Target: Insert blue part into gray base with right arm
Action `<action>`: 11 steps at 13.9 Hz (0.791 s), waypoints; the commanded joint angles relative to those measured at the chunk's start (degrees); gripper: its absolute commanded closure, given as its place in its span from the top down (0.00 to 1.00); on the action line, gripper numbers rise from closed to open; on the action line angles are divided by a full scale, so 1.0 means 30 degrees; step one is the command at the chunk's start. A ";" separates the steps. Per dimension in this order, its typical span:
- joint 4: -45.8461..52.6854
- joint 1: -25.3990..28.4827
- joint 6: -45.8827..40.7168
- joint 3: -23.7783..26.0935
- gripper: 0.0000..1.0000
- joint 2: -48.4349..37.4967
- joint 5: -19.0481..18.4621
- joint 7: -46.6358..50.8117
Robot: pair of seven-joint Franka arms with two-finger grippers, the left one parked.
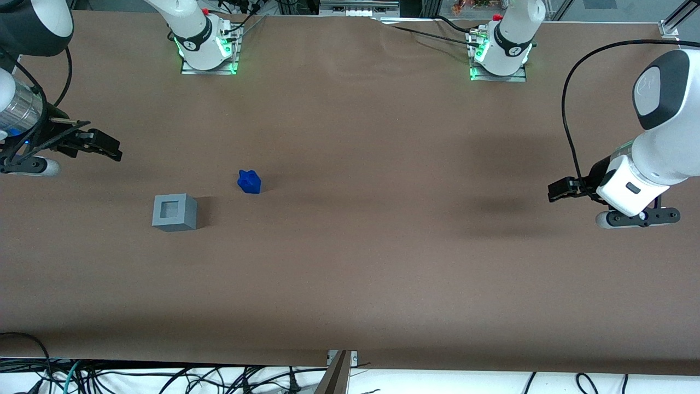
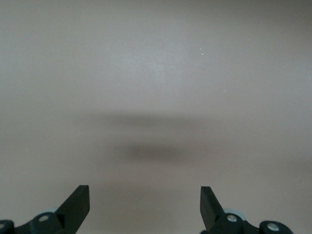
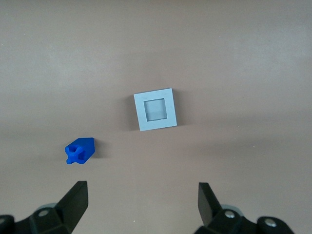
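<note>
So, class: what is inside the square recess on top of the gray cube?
Nothing shows inside the gray base: its recess is empty, with only its pale floor visible. The blue part sits apart on the table. The gripper hovers above both, jaws open and holding nothing.

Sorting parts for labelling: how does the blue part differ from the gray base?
The blue part is bright blue with a knobbly top; the gray base is a larger, light-gray cube with a square recess. The base lies nearer the front camera. Both rest on the table, apart, untouched by the open tool.
</note>
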 commanded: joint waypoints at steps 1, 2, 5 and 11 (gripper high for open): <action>0.0554 -0.0212 -0.1074 0.0137 1.00 0.0177 0.0045 -0.0198; 0.0583 -0.0211 -0.1079 0.0137 1.00 0.0177 0.0132 -0.0226; 0.0583 -0.0182 -0.0641 0.0166 1.00 0.0235 -0.0334 -0.0050; 0.0554 -0.0153 -0.0728 0.0195 1.00 0.0235 -0.0600 0.0243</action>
